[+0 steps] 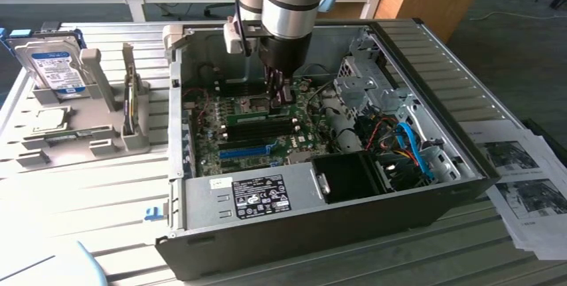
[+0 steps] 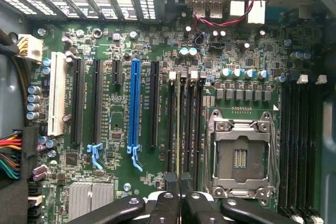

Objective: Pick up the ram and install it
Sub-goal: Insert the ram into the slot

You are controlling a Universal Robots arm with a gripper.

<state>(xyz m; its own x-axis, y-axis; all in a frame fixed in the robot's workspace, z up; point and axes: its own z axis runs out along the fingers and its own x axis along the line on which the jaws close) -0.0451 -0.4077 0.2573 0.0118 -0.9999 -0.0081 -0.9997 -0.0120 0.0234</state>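
Note:
My gripper (image 1: 281, 95) reaches down into the open computer case (image 1: 461, 166), just above the motherboard (image 1: 257, 133). In the wrist view its two black fingertips (image 2: 172, 181) stand nearly together, shut on the ram (image 2: 179, 124). The ram shows edge-on as a thin greenish strip. It runs along the black memory slots (image 2: 190, 129) between the blue slot (image 2: 135, 103) and the processor socket (image 2: 241, 156). Whether the ram is seated in a slot or held just above it, I cannot tell.
A silver hard drive (image 1: 53, 67) with a blue-white label stands in a grey holder (image 1: 80, 133) at the exterior view's left. Inside the case lie the power supply (image 1: 257, 193), a black fan shroud (image 1: 354, 173) and blue cables (image 1: 412, 146). Papers (image 1: 522, 186) lie at the right.

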